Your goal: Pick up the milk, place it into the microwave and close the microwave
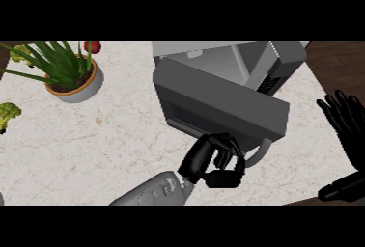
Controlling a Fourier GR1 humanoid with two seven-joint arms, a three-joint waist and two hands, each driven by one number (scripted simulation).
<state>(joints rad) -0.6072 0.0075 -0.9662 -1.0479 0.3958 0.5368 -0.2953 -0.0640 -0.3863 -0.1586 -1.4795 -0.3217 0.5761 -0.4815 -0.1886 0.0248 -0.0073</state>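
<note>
Marble counter [107,140]; microwave door [221,108] lies diagonal, ajar; left hand [214,161] curled against it, right hand [345,118] spread.

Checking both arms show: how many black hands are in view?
2. Black left hand at the grey microwave door; black right hand rests open at the right edge.

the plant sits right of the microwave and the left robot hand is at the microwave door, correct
Not quite. The head view shows the plant to the left of the microwave, not the right. The rest holds: the left robot hand is at the microwave door.
</note>
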